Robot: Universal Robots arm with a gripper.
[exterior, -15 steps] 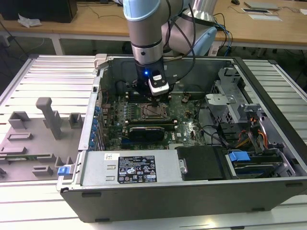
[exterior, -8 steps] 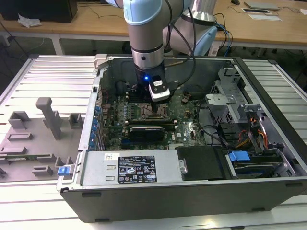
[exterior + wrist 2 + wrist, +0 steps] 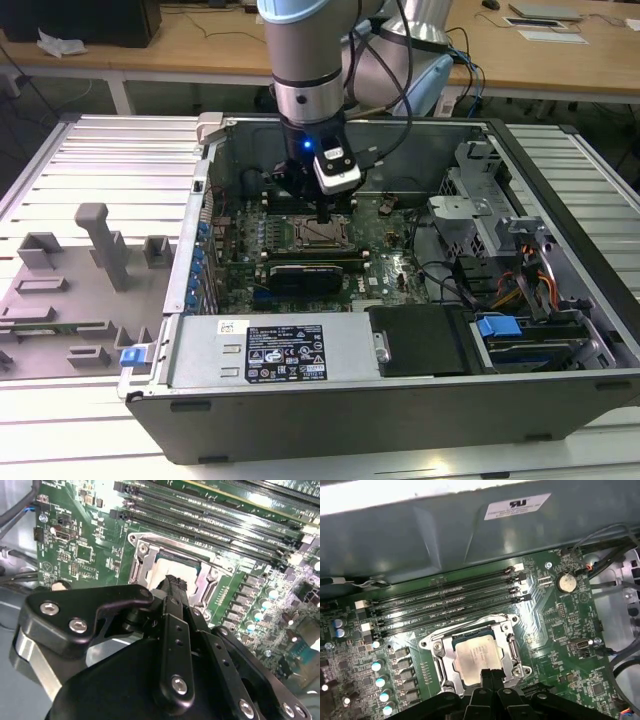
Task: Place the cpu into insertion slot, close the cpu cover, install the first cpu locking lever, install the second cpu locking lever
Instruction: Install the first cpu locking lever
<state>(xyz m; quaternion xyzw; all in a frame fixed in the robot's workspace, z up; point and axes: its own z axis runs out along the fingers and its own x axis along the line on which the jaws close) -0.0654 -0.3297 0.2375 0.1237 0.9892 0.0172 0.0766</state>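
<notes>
while the gripper [image 3: 492, 680] hovers over the insertion slot [image 3: 436, 647], the cpu [image 3: 477, 659] sits inside (fingers pressed together, holding nothing).

Exterior high overview; both wrist views close above insertion slot [image 3: 477, 657]

The cpu [image 3: 479, 661] has a pale silver-grey top with faint dark print, set in the silver metal rim of the insertion slot [image 3: 436, 652] on a green circuit board [image 3: 555, 625] dotted with small white markings. The memory slots [image 3: 445, 602] are 4 long black strips. The gripper [image 3: 174, 586] is black with silver screw heads. In the exterior view the computer case [image 3: 400, 420] is dark grey, carrying a black label [image 3: 286, 353] with white print and a blue clip [image 3: 493, 327].
</notes>
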